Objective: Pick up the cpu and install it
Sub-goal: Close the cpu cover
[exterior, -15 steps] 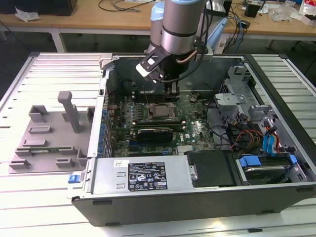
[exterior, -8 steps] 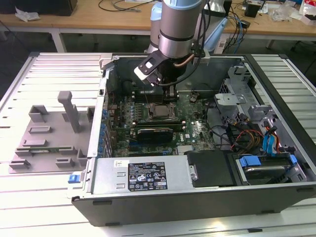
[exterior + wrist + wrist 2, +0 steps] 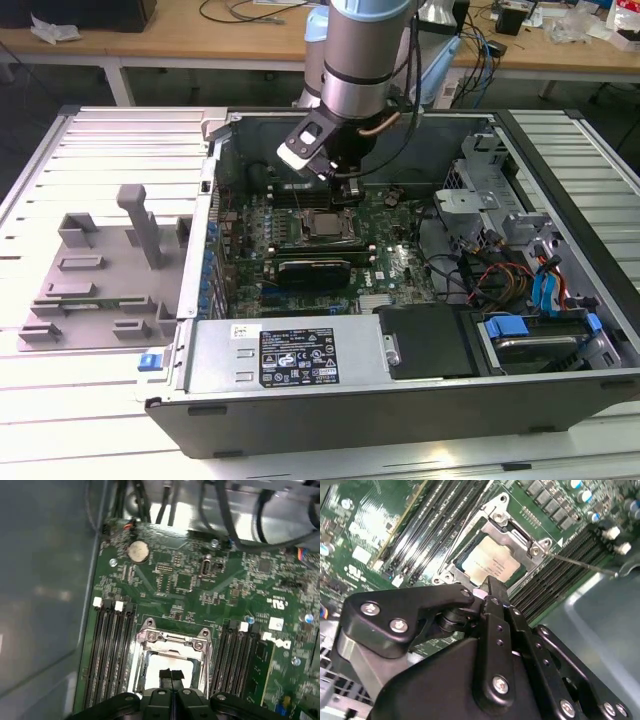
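Silver-grey, the cpu (image 3: 492,562) sits in the socket frame (image 3: 507,525) on the motherboard (image 3: 360,530); my pincer (image 3: 171,675) hovers just over it, fingers (image 3: 165,676) together — if it lies skewed, I judge a downward push could damage both.

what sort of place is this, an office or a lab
Most likely a robotics lab or workshop. An open computer case lies on a ribbed metal table, a robot arm reaches in over its motherboard, and wooden workbenches behind carry loose cables.
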`<action>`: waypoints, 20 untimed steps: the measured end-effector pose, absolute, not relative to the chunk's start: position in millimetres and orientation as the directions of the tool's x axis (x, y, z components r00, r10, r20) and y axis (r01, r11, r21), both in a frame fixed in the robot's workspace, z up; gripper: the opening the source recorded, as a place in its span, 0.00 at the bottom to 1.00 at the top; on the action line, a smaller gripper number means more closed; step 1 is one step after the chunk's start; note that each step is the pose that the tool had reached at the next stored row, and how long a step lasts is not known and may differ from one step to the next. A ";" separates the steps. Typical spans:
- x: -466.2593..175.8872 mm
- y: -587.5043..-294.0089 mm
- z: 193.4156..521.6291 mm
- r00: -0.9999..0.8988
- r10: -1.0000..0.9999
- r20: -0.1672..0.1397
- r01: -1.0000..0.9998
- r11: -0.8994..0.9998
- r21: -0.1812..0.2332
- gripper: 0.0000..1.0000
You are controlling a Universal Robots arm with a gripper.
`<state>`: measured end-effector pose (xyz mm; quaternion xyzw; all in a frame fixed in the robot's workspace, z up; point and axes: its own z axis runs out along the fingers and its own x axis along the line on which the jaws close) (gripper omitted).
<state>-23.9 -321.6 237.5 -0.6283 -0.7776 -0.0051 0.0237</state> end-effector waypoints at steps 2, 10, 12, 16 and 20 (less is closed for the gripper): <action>-23.9 -321.6 237.1 -0.292 0.956 0.043 0.956 0.293 -0.022 0.11; -23.9 -321.6 236.3 -0.539 0.841 0.043 0.841 0.541 -0.022 0.11; -23.9 -321.6 236.3 -0.577 0.815 0.043 0.815 0.578 -0.022 0.11; -23.9 -321.5 236.3 -0.672 0.739 0.043 0.739 0.673 -0.022 0.11; -23.9 -321.4 236.3 -0.728 0.685 0.043 0.684 0.729 -0.022 0.11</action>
